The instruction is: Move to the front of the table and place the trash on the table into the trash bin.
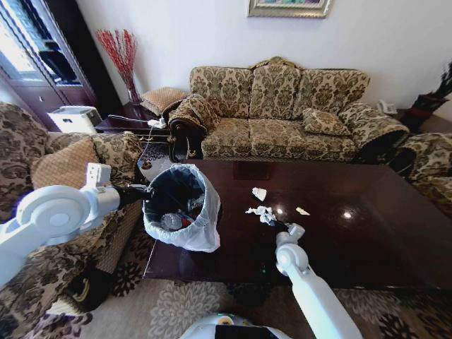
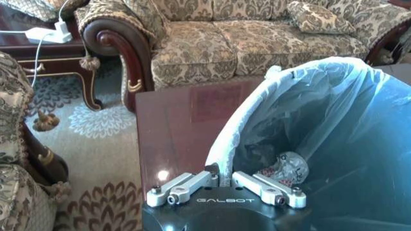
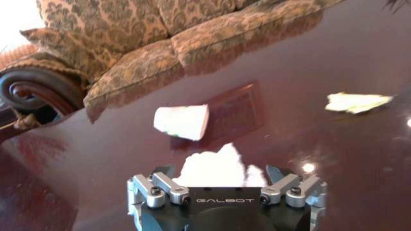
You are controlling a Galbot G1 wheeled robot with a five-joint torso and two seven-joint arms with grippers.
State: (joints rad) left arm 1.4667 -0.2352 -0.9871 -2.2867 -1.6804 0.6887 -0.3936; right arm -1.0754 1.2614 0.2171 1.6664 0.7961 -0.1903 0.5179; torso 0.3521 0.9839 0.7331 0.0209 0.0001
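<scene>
The dark glossy table (image 1: 353, 240) carries white paper trash: a crumpled wad (image 1: 260, 211), a folded scrap (image 1: 259, 193) behind it and a small flat scrap (image 1: 302, 210) to its right. My right gripper (image 1: 274, 224) is down at the wad, open, its fingers on either side of the wad (image 3: 215, 166). The trash bin (image 1: 201, 233), lined with a white bag, stands at the table's left end. My left gripper (image 1: 145, 191) is shut on its rim (image 2: 222, 174). A clear bottle (image 2: 288, 167) lies inside the bin.
A patterned sofa (image 1: 282, 106) lines the far side of the table and an armchair (image 1: 63, 162) stands at the left. A side table (image 1: 131, 121) with a power strip sits in the back left corner. Patterned carpet (image 1: 176, 304) lies in front.
</scene>
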